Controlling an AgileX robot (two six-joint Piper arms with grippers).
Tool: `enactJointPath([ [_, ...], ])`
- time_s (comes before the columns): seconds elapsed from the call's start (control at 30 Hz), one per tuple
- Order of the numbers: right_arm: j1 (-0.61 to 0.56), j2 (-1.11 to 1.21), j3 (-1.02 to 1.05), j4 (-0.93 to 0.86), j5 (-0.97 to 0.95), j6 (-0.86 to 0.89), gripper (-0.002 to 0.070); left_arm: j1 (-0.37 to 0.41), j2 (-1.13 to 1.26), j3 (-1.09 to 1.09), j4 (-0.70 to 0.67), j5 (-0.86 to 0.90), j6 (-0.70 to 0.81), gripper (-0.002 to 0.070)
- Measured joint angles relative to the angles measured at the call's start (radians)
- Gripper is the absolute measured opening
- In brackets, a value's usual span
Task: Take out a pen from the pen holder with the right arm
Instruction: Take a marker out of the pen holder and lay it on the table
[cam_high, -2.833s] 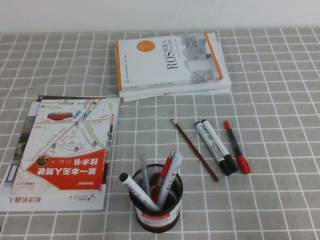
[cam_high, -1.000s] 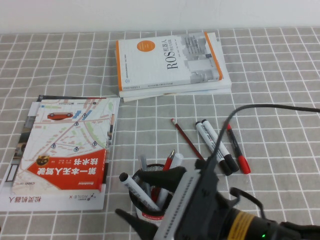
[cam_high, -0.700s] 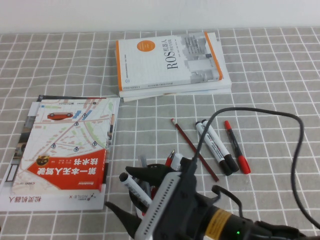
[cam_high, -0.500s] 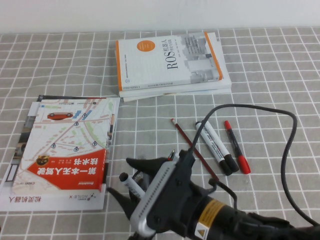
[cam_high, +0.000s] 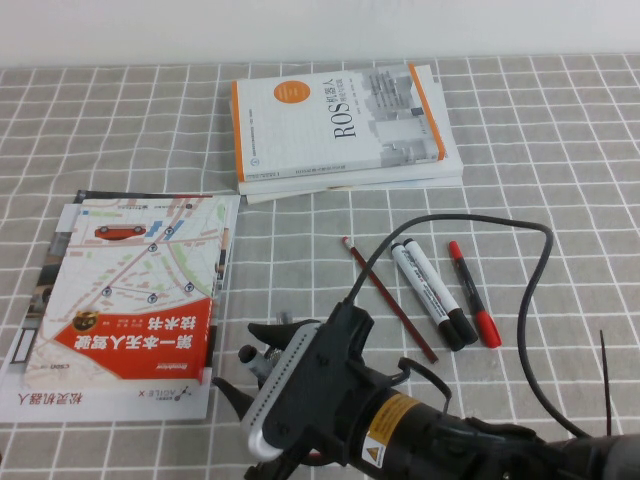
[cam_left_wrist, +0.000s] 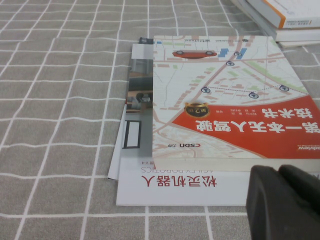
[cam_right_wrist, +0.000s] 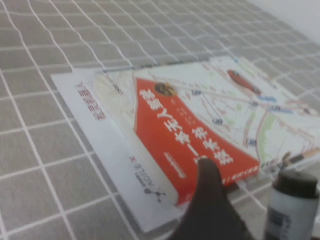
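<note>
Your right gripper (cam_high: 245, 362) is at the bench's (cam_high: 560, 180) 6 o'clock edge, over the pen holder, which the arm hides from above. The gripper is open. Its fingers stand apart on either side of a black-capped marker (cam_right_wrist: 292, 200) that pokes up from the holder, and the right wrist view shows a gap between one finger and the cap.

The red book (cam_high: 140, 310) lies at 9 o'clock, just beside the gripper. The ROS book (cam_high: 335, 120) sits at 12 o'clock. At 2 o'clock from the gripper, a pencil (cam_high: 388, 298), two loose markers (cam_high: 430, 292) and a red pen (cam_high: 472, 292) lie side by side.

Your left gripper (cam_left_wrist: 285, 200) hangs back from the red book, out of the high view. You cannot tell whether it is open or closed.
</note>
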Motion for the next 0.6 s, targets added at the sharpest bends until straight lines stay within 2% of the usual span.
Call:
enactJointPath([
  [0.3,-0.029,0.013,-0.014,0.036,0.015,-0.001,0.0382,0.000,0.000,0.000,0.000,0.000,0.000,-0.0003],
  [0.6,-0.030,0.013,-0.014,0.036,0.050,-0.001,0.0307,0.000,0.000,0.000,0.000,0.000,0.000,-0.0003],
])
